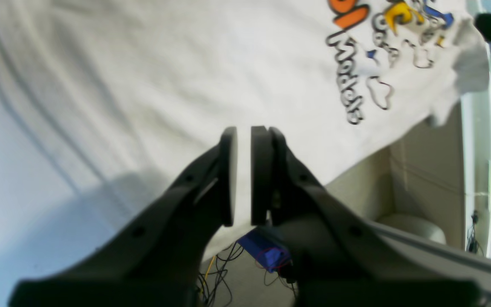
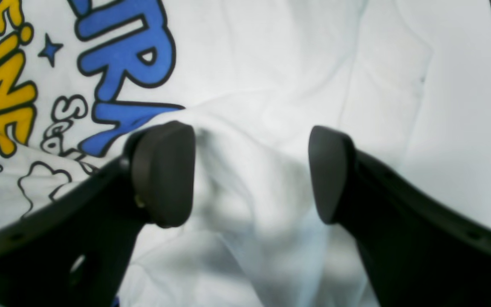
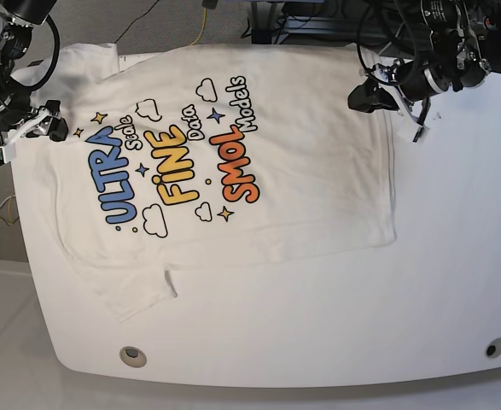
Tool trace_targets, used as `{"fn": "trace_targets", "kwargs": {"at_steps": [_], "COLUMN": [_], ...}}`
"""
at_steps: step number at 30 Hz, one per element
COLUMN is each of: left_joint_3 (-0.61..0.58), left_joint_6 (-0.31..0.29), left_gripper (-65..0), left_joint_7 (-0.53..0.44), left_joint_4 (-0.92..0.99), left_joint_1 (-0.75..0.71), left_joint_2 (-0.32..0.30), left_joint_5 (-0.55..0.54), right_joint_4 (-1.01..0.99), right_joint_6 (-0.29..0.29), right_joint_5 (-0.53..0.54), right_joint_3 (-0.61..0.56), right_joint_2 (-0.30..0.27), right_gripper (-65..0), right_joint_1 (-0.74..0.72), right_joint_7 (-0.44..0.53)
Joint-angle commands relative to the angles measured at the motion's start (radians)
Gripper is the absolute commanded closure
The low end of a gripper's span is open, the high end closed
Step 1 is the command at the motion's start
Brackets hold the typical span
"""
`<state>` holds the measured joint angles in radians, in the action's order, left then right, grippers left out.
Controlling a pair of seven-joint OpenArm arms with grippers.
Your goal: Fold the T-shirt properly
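Table: white, rounded front edge, takes up most of the base view. Shirt lies spread flat on it, print side up, lettering readable, toward the far half of the table. Hem runs down the side nearest the left arm; one sleeve sticks out at the near edge, the other reaches the far edge. A few soft wrinkles, no fold line anywhere.

Progress, judged: basically at the start. Nothing folded yet, all folds left to do (sides in, sleeves in, then halving). Both arms sit at opposite ends of the shirt, so this looks like the grasp stage before a first fold.

Left gripper: at the hem corner on the far side. Wrist view shows the jaws nearly together, only a thin white sliver between the pads; whether that sliver is pinched cloth or just background, cannot tell for sure. Reads as closed, most likely holding nothing.

Right gripper: at the shoulder end, near the "ULTRA" text. Jaws spread wide, straddling a raised ridge of white cloth, pads either side, not clamped on it. Holds nothing yet.

Small stuff: two round holes near the table's front edge.
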<state>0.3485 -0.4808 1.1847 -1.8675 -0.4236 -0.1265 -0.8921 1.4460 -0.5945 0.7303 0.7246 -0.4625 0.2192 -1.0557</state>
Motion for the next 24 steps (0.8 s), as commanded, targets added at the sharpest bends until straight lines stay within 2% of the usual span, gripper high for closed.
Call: {"fn": "trace_targets", "kwargs": {"at_steps": [1, 5, 11, 24], "left_joint_3": [0.001, 0.001, -0.001, -0.002], "left_joint_6": [-0.002, -0.006, -0.054, -0.115], "left_gripper": [-3.8, -3.8, -3.8, -3.8], "left_joint_7": [-0.012, -0.013, -0.013, -0.029], "left_joint_4": [0.006, 0.045, 0.130, 0.256], "left_joint_1": [-0.001, 0.002, 0.056, 0.144], "left_joint_2": [0.021, 0.032, 0.035, 0.035], "left_joint_5": [0.031, 0.097, 0.155, 0.262], "right_joint_4": [0.020, 0.020, 0.025, 0.186], "right_joint_6": [-0.005, -0.005, -0.005, 0.000], "right_joint_5": [0.016, 0.018, 0.022, 0.024], "right_joint_3": [0.005, 0.005, 0.005, 0.010], "right_joint_2": [-0.026, -0.026, -0.028, -0.025], "right_gripper": [-41.8, -41.8, -41.8, -41.8], "right_joint_1": [-0.005, -0.005, -0.005, -0.004], "right_joint_7": [0.016, 0.016, 0.016, 0.015]}}
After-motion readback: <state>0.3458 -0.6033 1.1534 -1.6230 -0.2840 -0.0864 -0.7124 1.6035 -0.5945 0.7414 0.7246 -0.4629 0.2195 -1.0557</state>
